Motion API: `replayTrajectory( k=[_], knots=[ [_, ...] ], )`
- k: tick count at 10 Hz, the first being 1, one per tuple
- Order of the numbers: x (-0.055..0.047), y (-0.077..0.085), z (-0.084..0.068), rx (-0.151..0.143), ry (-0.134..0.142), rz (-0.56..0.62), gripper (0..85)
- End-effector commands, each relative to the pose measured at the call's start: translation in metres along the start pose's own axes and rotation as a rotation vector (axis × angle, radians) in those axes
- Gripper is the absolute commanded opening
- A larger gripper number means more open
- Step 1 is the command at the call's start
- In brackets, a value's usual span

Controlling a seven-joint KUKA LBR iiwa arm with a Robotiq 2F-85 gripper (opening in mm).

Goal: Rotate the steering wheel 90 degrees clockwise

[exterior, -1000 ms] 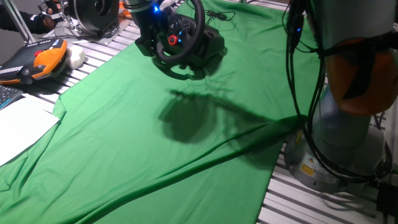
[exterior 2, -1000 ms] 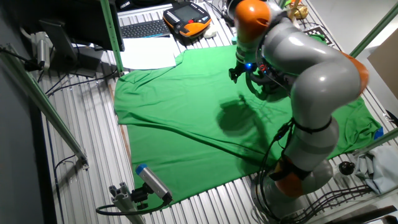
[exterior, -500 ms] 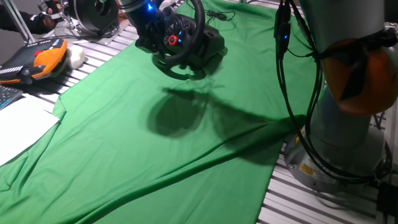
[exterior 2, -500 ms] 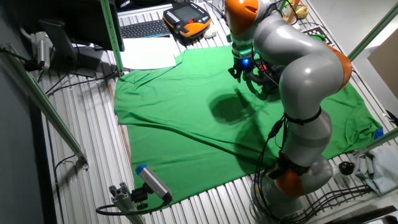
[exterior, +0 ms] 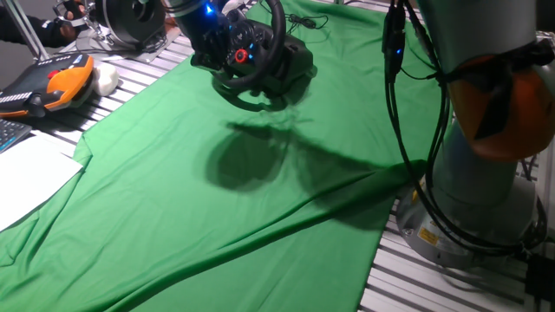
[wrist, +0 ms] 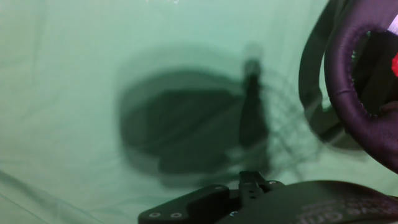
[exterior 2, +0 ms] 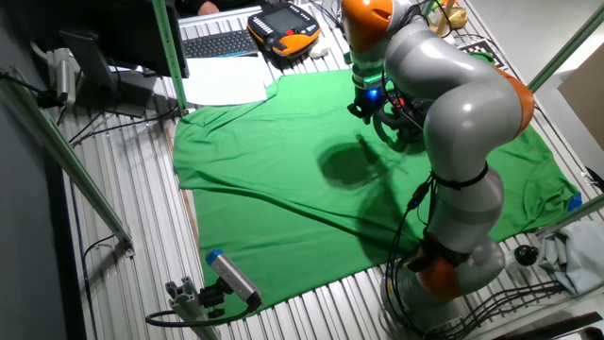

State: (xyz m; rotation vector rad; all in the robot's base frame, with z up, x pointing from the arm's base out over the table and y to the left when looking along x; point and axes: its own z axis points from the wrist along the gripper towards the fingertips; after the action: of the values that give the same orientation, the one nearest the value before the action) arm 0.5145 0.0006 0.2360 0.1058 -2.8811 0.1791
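The black round steering wheel with its thick rim and red hub button [exterior: 251,56] sits at the bench's twelve o'clock edge on the green cloth [exterior: 217,191]. The hand [exterior: 208,39] is pressed in at the rim's nine o'clock side; it is not gripping the rim. The quarter turn looks undone, judging by that approach.

Slatted metal table [exterior 2: 123,189], green cloth [exterior: 217,199] spread over it, green frame post [exterior 2: 173,57], white paper sheets [exterior 2: 225,78]

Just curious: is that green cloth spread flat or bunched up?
Spread out, but wrinkled: the green cloth covers the table with a long diagonal fold.
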Motion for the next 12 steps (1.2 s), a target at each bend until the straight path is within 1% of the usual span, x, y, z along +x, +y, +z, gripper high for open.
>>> replayTrajectory(
  k=[1, 3, 4, 5, 6, 7, 8, 9, 10, 11, 12],
  knots=[
    [0.0002, 0.0, 0.0001, 0.0, 0.0, -0.005, 0.0],
    [0.0005, 0.0002, 0.0001, 0.0, -0.001, -0.033, 0.0],
    [0.0005, 0.0002, 0.0001, 0.0, -0.014, -0.071, 0.0],
    [0.0005, 0.0002, 0.0001, -0.002, -0.009, -0.109, 0.0],
    [0.0005, 0.0002, 0.0001, 0.0, -0.04, -0.095, 0.0],
    [0.0005, 0.0002, 0.0001, 0.017, -0.131, -0.097, 0.0],
    [0.0005, 0.0002, 0.0001, 0.024, -0.125, -0.085, 0.0],
    [0.0005, 0.0002, 0.0001, 0.017, -0.094, -0.051, 0.0],
    [0.0005, 0.0002, 0.0001, 0.015, -0.096, -0.012, 0.0],
    [0.0005, 0.0002, 0.0001, 0.092, -0.158, -0.025, 0.0],
    [0.0005, 0.0002, 0.0001, 0.117, -0.213, -0.041, 0.0]
  ],
)
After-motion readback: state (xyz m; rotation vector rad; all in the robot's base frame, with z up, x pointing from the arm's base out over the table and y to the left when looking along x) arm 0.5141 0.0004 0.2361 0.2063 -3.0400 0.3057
